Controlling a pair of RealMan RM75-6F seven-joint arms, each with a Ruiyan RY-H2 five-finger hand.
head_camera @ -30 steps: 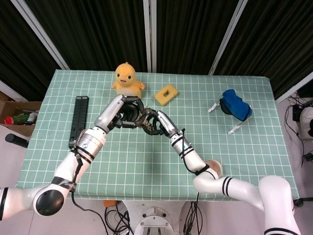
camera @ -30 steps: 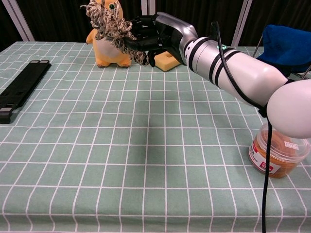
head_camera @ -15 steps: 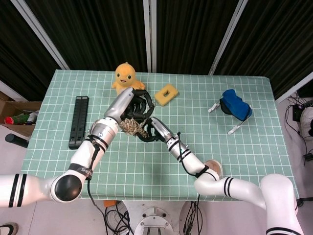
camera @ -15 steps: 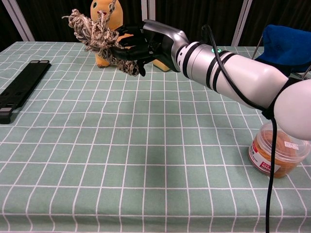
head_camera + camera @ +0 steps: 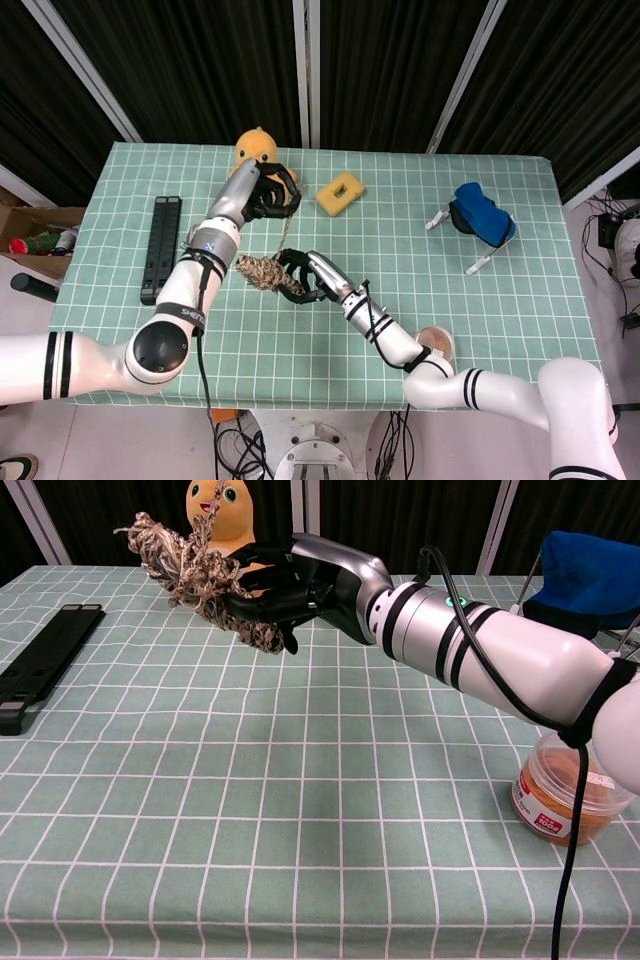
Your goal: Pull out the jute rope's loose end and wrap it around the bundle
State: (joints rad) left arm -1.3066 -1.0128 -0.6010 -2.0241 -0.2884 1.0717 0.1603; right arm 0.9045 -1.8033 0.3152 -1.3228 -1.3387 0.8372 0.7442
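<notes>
The jute bundle (image 5: 260,271) is a shaggy brown coil held above the table by my right hand (image 5: 302,279), whose dark fingers wrap its right side. In the chest view the same bundle (image 5: 183,564) sticks out left of that right hand (image 5: 283,584). One thin rope strand (image 5: 285,228) runs straight from the bundle up to my left hand (image 5: 266,194), which grips it with curled fingers just in front of the duck. In the chest view the strand (image 5: 214,494) leaves the top edge, and the left hand is out of that frame.
A yellow duck toy (image 5: 252,147) stands at the back, and a yellow sponge ring (image 5: 339,192) lies to its right. A black bar (image 5: 160,248) lies at the left. A blue cloth item (image 5: 480,215) sits back right; an orange-filled jar (image 5: 563,795) sits front right.
My right hand has carried the bundle toward the table's front. The left hand has drawn back toward the duck, stretching a strand of rope between the two hands.
</notes>
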